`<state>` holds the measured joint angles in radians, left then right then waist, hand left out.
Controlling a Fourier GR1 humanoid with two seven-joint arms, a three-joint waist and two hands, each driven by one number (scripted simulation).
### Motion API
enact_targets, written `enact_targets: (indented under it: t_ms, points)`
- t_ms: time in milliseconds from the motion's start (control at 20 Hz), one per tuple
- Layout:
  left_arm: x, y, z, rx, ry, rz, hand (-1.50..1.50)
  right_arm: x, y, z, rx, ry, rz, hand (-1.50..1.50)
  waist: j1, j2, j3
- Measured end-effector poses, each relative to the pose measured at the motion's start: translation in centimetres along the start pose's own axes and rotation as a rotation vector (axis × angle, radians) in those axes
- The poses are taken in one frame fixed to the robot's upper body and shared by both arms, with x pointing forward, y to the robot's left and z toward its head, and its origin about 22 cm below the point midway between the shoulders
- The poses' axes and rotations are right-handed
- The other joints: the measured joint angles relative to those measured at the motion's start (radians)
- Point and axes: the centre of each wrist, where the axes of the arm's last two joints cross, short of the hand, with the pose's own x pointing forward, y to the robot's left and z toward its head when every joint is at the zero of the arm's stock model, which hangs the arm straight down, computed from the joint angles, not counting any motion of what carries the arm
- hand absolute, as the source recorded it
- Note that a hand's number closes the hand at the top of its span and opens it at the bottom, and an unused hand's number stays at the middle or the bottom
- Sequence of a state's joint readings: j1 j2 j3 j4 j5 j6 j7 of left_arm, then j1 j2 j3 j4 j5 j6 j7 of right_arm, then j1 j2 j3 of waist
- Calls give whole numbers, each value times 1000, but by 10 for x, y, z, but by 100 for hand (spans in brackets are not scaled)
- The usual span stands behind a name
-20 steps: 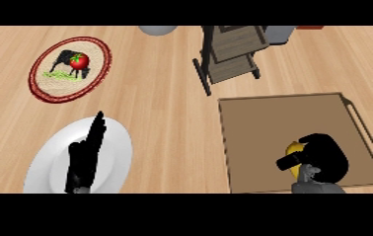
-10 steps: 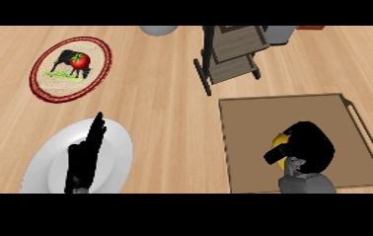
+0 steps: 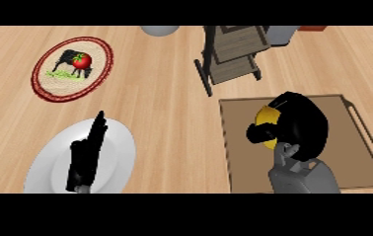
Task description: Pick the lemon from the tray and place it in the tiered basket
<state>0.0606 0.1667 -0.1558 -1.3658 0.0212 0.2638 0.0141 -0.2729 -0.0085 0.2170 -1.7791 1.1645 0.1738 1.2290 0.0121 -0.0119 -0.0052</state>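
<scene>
While our right hand hangs over the brown tray at the table's right side, its black fingers curl round the yellow lemon, of which only a curved strip shows at the hand's left edge. We cannot tell whether the lemon touches the tray's floor or is lifted off it. Beyond the tray, toward the table's far edge, stands the dark-framed tiered basket, well apart from the lemon. Our left hand lies released, fingers straight and pointing away from us, over a white plate at the lower left. Farther off on the left sits a round red-rimmed mat with a cow pictured on it and a tomato resting on top.
</scene>
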Motion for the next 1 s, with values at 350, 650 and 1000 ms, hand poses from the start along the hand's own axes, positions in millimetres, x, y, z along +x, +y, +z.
enact_targets:
  t_ms: [350,650,1000]
  points:
    - [-3,2,1,5,15,-7,0,25,-65,21,-253,-94,-224,150,-11,-15,-3]
    - [-6,4,3,7,24,-13,0,51,-109,49,-487,-178,-296,150,-10,-21,-6]
    - [-4,-2,1,-12,21,-14,0,86,-145,65,-618,-212,-284,150,4,-18,-6]
